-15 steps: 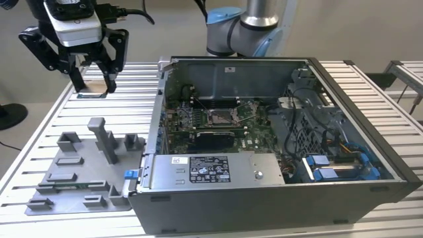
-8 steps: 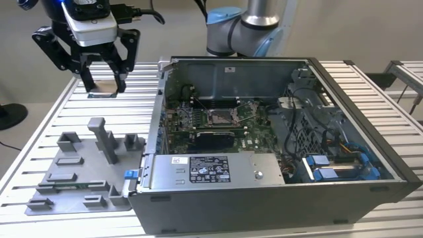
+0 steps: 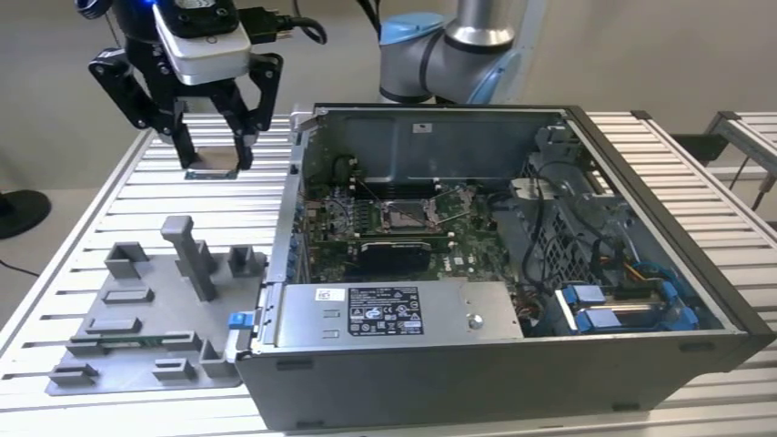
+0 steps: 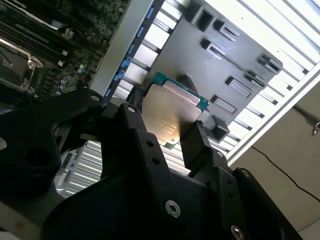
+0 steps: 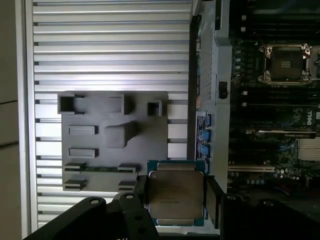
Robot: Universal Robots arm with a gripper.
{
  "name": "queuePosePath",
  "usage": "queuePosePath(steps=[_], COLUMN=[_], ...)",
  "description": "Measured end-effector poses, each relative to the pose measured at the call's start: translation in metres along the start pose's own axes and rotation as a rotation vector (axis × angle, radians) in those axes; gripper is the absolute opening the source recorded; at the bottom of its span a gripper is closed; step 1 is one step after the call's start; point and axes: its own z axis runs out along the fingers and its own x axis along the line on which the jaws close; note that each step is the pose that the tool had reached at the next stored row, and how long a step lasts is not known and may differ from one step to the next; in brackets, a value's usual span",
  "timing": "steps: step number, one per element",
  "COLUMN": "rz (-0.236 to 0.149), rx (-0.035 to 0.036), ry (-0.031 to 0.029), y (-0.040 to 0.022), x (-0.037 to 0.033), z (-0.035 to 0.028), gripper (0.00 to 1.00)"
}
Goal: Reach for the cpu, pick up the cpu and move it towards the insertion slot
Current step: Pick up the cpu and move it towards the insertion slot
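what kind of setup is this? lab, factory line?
Most likely a robotics lab bench for PC assembly trials. An open computer case sits on a slatted aluminium table, beside a grey fixture tray. The hand holds the cpu above the table.

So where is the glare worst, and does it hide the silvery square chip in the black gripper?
In the second wrist view, the ribbed metal table blows out to white, yet the silvery square cpu reads clearly with a soft sheen. In the first wrist view, the cpu looks dim and evenly lit. In the exterior view, lighting is even.
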Motion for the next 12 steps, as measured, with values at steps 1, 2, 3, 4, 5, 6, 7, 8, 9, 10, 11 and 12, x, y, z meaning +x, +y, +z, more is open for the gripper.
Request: queuePosePath(steps=[1, 2, 3, 4, 5, 6, 7, 8, 9, 10, 11, 12], rz=[0.0, 0.0, 0.0, 0.0, 0.0, 0.0, 0.0, 0.0, 0.0, 0.0, 0.0, 0.0], rx=[-0.0001, 0.0, -0.0001, 0.0, 0.0, 0.0, 0.0, 0.0001, 0.0, 0.0, 0.0, 0.0], ry=[0.0, 0.0001, 0.0001, 0.0001, 0.0002, 0.0002, 0.0002, 0.0003, 0.0003, 0.0003, 0.0003, 0.0003], y=[0.0001, 0.0001, 0.0001, 0.0001, 0.0002, 0.0002, 0.0002, 0.0003, 0.0003, 0.0003, 0.0004, 0.0004], x=[-0.0024, -0.0049, -0.0073, -0.0097, -0.012, -0.0145, -0.0167, -0.0191, -0.0213, -0.0236, -0.026, -0.0282], z=[0.0, -0.0001, -0.0002, -0.0002, -0.0003, -0.0004, -0.0004, -0.0005, -0.0005, -0.0006, -0.0006, -0.0007], gripper=[0.0, 0.0, 0.0, 0.0, 0.0, 0.0, 0.0, 0.0, 0.0, 0.0, 0.0, 0.0])
